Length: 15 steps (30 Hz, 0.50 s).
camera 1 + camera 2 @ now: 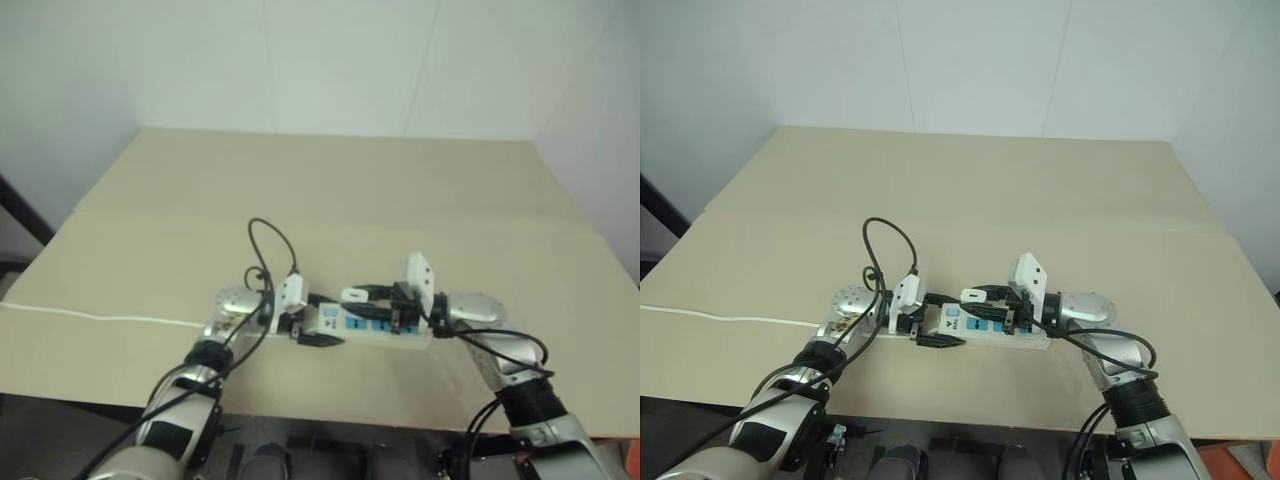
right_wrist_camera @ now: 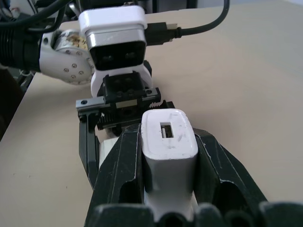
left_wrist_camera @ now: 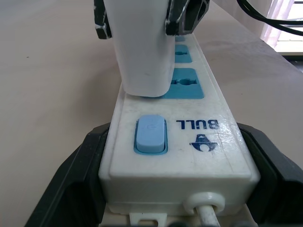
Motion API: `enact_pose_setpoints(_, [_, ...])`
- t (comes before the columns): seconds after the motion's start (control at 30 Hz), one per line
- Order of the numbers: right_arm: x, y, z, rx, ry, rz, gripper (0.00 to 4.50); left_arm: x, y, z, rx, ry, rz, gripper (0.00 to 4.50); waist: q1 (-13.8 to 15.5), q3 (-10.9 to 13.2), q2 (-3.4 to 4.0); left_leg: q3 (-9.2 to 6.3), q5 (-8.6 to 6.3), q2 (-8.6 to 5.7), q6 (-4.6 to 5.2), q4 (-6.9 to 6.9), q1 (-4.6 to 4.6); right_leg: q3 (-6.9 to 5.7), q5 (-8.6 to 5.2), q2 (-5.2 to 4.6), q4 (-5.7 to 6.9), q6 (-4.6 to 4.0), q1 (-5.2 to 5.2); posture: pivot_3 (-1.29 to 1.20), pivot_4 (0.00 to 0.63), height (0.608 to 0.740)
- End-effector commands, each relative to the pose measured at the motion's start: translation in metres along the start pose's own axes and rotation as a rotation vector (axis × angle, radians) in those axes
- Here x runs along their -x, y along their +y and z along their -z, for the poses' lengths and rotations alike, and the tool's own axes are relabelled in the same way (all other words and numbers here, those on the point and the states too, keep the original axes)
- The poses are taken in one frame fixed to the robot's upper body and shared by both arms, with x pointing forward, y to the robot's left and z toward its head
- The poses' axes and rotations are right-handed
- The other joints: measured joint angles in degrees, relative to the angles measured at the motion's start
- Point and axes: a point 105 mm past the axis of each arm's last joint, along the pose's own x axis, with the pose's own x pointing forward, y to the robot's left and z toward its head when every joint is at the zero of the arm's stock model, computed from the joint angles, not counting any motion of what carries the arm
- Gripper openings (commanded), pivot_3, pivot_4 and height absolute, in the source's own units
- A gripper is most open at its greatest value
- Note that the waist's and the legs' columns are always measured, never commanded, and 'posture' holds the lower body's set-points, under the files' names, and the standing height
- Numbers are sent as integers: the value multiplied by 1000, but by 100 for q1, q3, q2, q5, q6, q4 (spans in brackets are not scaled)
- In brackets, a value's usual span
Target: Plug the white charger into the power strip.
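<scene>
The power strip lies flat near the front edge of the table, roughly mid-width, lengthwise along that edge. Its thin white cord runs off toward the table's left edge. The left gripper comes in from the left w/ its black fingers closed on the switch end of the strip, one on each long side (the blue rocker switch sits right between them). The right gripper comes in from the right, fingers clamped on the white charger, one on each side. The charger's bottom sits on the strip's top face at the blue socket nearest the switch; can't tell if the prongs are fully in. The two grippers are v. close, nearly touching over the strip.
</scene>
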Motion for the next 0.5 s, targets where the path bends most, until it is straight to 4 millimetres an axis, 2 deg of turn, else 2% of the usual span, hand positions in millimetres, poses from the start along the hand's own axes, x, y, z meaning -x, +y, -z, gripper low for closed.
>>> enact_pose_setpoints(0.03, [26, -12, 31, -21, 147, 59, 1129, 2, -14, 22, 61, 86, 50, 3312, 11, -1, 1, 0, 0, 0, 0, 0, 1, 0, 0, 0, 0, 0, 1, 0, 150, 740])
enact_pose_setpoints(0.27, [36, -23, 42, -13, 215, 55, 1129, 5, -13, 22, 56, 95, 49, 3312, 17, -2, 2, 0, 0, 0, 0, 6, 11, -1, 0, 0, 1, 0, 12, 0, 150, 740])
enact_pose_setpoints(0.5, [45, -24, 57, -55, 262, 60, 1129, 7, -14, 23, 54, 99, 48, 3312, 11, -4, 2, 0, 0, 1, 0, 7, 48, 0, 0, 1, 0, 0, 49, 0, 150, 740])
